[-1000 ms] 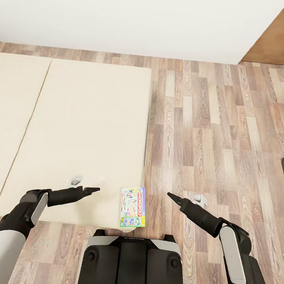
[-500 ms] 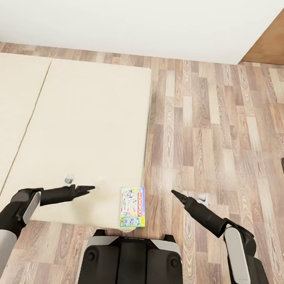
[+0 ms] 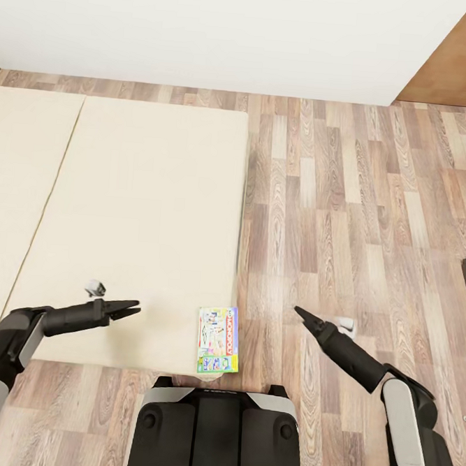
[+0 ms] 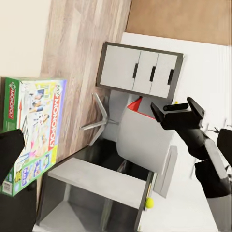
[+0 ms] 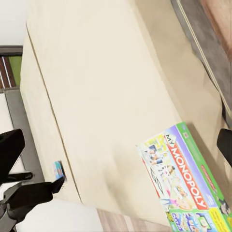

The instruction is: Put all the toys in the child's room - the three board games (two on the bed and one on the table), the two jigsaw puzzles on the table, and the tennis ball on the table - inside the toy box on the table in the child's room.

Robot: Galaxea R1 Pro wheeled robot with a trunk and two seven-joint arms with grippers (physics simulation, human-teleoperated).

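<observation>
One board game, the Monopoly box (image 3: 219, 340), lies flat at the near right corner of the bed (image 3: 123, 203), its near right part overhanging the mattress edge, just ahead of the robot's base. Nothing is held yet. In the right wrist view a small blue box (image 5: 58, 170) sits on the left side of the bed near its edge; probably the second board game, too small to read. Toy box and table cannot be made out for certain in these views, so what is already stowed cannot be judged. Judgement: task at an early stage here, both bed games not yet picked up, carry to the toy box not yet done.

Left arm: forearm low over the near part of the mattress, reaching toward the right, left gripper (image 3: 127, 309) well left of the Monopoly box and above the bed surface. Fingers appear slightly spread at the tips in the head view; empty.

Right arm: out over the wood floor (image 3: 361, 201) to the right of the bed, forearm angled up and toward the left, right gripper (image 3: 300, 314) apart from the box. In the left wrist view the right gripper (image 4: 177, 112) shows its fingers parted, with nothing between them.

Box is between the two grippers, nearer neither by much.
</observation>
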